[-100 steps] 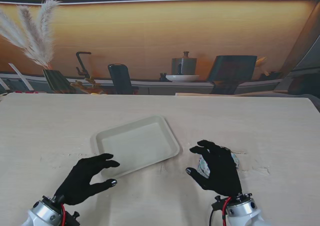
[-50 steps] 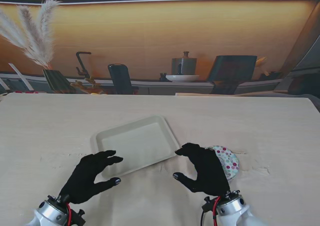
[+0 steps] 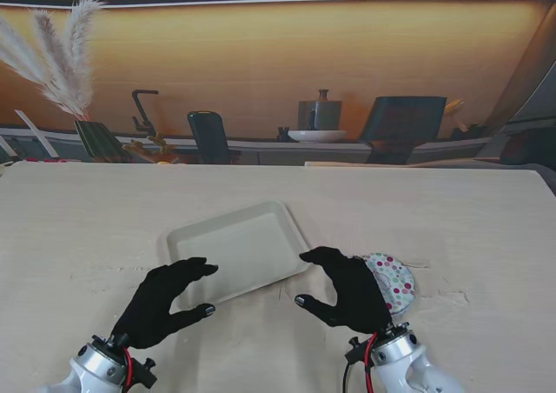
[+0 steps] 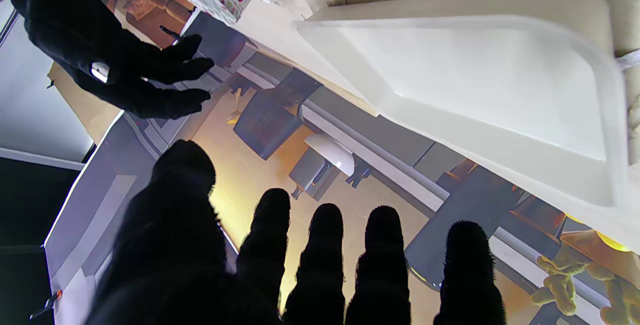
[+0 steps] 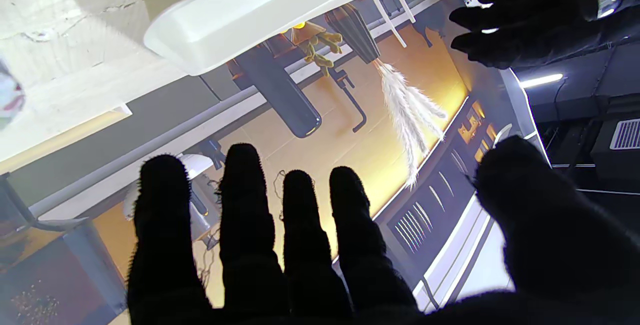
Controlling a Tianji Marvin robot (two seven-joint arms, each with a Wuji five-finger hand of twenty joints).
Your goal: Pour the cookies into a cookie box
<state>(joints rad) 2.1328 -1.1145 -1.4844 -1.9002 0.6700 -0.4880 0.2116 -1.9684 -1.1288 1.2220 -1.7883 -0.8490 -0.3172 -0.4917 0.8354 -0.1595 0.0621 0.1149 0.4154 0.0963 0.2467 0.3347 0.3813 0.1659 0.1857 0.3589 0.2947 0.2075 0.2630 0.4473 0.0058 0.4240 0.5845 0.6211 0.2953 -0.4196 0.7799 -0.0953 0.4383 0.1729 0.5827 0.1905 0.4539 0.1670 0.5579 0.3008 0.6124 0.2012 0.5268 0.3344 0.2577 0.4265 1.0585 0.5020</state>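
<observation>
— Where's the cookie box [image 3: 239,252]?

— Mid-table, a shallow cream tray. The dotted cookie cup [image 3: 393,282] stands just right of it.

— Your hands?

— My left hand [image 3: 163,303] hovers spread wide and my right hand [image 3: 347,289] part open, both holding nothing, at the tray's near corners.

Polka-dot cup [image 3: 390,282] half behind right hand [image 3: 350,290]

A pale wood-grain bench [image 3: 278,193] fills the lower half of the frame. Behind it runs a warm orange-lit wall [image 3: 261,63] with a thin light strip [image 3: 347,0] along the top. At upper left stand feathery pampas stems [image 3: 56,54]. Along a grey ledge [image 3: 261,145] in the middle sit a dark tap [image 3: 143,110], dark chair backs [image 3: 208,136], a white dish [image 3: 317,136] and a metal pot [image 3: 320,113].
</observation>
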